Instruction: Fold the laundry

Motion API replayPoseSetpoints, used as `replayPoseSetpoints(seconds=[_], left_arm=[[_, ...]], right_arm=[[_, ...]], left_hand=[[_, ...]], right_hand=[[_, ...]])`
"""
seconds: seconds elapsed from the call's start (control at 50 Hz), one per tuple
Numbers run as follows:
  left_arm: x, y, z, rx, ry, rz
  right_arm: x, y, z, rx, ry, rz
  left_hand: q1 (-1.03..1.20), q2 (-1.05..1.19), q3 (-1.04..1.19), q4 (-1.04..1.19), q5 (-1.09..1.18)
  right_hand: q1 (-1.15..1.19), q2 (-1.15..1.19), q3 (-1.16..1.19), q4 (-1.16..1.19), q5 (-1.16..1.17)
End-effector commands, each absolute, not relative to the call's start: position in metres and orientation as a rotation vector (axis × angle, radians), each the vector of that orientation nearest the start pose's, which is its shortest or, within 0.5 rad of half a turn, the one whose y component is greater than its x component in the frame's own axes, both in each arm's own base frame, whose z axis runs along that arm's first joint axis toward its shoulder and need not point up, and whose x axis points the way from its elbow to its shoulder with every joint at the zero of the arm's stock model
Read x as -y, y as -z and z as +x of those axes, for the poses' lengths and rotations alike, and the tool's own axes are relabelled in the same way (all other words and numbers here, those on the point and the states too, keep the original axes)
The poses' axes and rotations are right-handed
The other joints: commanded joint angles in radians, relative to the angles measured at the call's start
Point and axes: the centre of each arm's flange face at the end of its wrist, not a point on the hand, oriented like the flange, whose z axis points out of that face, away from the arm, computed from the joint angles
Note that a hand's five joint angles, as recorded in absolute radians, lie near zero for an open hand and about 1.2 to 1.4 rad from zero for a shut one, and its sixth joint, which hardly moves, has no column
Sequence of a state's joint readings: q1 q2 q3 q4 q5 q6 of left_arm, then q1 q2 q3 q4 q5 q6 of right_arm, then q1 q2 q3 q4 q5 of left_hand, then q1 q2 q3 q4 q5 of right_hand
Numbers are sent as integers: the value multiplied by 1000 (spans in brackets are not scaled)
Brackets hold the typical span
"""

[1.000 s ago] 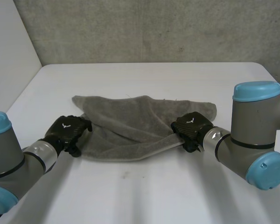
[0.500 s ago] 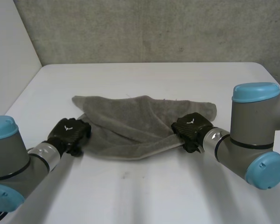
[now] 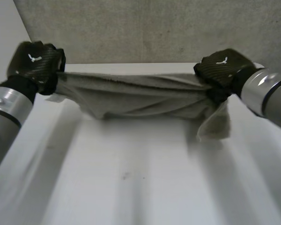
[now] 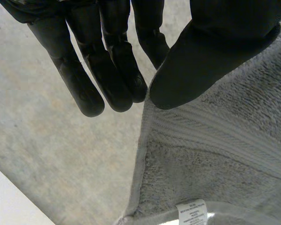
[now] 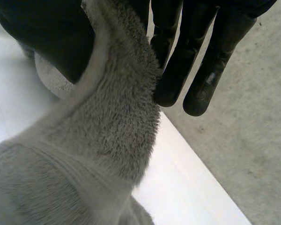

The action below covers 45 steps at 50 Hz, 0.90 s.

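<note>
Lifted off the tabletop (image 3: 145, 183), the grey towel (image 3: 140, 96) now hangs stretched between my left hand (image 3: 35, 65) and right hand (image 3: 222, 70), each pinching an end to straighten it.

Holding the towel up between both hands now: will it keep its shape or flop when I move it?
Likely floppy: the towel sags between the left hand and right hand, one end hanging loose. Its thick pile probably grips well, so slipping seems unlikely.

Grey towel (image 3: 140, 96), white label (image 4: 192, 212); white table (image 3: 145, 178).
</note>
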State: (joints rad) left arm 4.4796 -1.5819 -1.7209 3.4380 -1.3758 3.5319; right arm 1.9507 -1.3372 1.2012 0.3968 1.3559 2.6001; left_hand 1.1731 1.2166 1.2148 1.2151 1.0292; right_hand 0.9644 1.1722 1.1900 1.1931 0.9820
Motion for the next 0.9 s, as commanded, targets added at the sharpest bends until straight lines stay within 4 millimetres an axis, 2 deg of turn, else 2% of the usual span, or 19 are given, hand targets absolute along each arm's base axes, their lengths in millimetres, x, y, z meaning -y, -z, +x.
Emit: replayPoseSetpoints(seconds=[0.02, 0.16, 0.24, 0.3, 0.36, 0.38, 0.42, 0.44, 0.48, 0.5, 0.54, 0.58, 0.62, 0.68, 0.72, 0.78, 0.82, 0.84, 0.9], left_arm=[[255, -287, -215, -2066, 2233, 907], [272, -231, -219, -2302, 1880, 1057], [283, -213, -228, -2287, 1809, 1147], [302, -212, -245, -2225, 1859, 1194], [330, -240, -260, -2054, 2050, 1146], [330, -240, -260, -2053, 2051, 1145], [354, -298, -277, -1735, 2355, 1012], [354, -298, -278, -1733, 2357, 1011], [365, -366, -280, -1403, 2611, 720], [365, -366, -280, -1401, 2612, 719], [365, -411, -271, -1177, 2736, 463], [361, -418, -269, -1147, 2748, 427], [358, -415, -269, -1181, 2735, 442], [354, -382, -268, -1363, 2639, 537], [345, -341, -268, -1528, 2539, 661], [339, -312, -267, -1625, 2479, 740], [329, -266, -260, -1781, 2363, 838], [329, -266, -260, -1781, 2363, 838], [318, -231, -257, -1876, 2285, 888]], right_arm=[[245, -291, 262, -2187, 1618, -1395], [238, -236, 266, -2306, 1202, -1621], [249, -226, 270, -2299, 1218, -1664], [275, -235, 280, -2259, 1451, -1646], [305, -263, 296, -2154, 1855, -1573], [305, -263, 296, -2153, 1857, -1572], [332, -309, 307, -1971, 2334, -1395], [332, -309, 307, -1970, 2337, -1394], [343, -350, 316, -1689, 2700, -1194], [343, -350, 316, -1688, 2702, -1193], [336, -375, 316, -1496, 2864, -1142], [330, -377, 316, -1459, 2859, -1193], [324, -374, 317, -1436, 2833, -1259], [314, -363, 318, -1441, 2725, -1386], [312, -354, 316, -1484, 2650, -1439], [305, -328, 313, -1623, 2419, -1571], [305, -290, 309, -1767, 2159, -1682], [305, -289, 309, -1767, 2157, -1683], [302, -244, 305, -1870, 1878, -1779]], left_hand=[[223, 180, 181, 181, 193], [223, 180, 181, 181, 193], [223, 180, 181, 181, 193], [223, 180, 181, 181, 193], [223, 180, 181, 181, 193], [223, 180, 181, 181, 193], [223, 180, 181, 181, 193], [223, 180, 181, 181, 193], [223, 180, 181, 181, 193], [223, 180, 181, 181, 193], [223, 180, 181, 181, 193], [223, 180, 181, 181, 193], [223, 180, 181, 181, 193], [223, 180, 181, 181, 193], [223, 180, 181, 181, 193], [223, 180, 181, 181, 193], [223, 180, 181, 181, 193], [223, 180, 181, 181, 193], [223, 180, 181, 181, 193]], right_hand=[[432, 224, 206, 203, 240], [432, 224, 206, 203, 240], [432, 224, 206, 203, 240], [432, 224, 206, 203, 240], [432, 224, 206, 203, 240], [432, 224, 206, 203, 240], [432, 224, 206, 203, 240], [432, 224, 206, 203, 240], [432, 224, 206, 203, 240], [432, 224, 206, 203, 240], [432, 224, 206, 203, 240], [432, 224, 206, 203, 240], [432, 224, 206, 203, 240], [432, 224, 206, 203, 240], [432, 224, 206, 203, 240], [432, 224, 206, 203, 240], [432, 224, 206, 203, 240], [432, 224, 206, 203, 240], [432, 224, 206, 203, 240]])
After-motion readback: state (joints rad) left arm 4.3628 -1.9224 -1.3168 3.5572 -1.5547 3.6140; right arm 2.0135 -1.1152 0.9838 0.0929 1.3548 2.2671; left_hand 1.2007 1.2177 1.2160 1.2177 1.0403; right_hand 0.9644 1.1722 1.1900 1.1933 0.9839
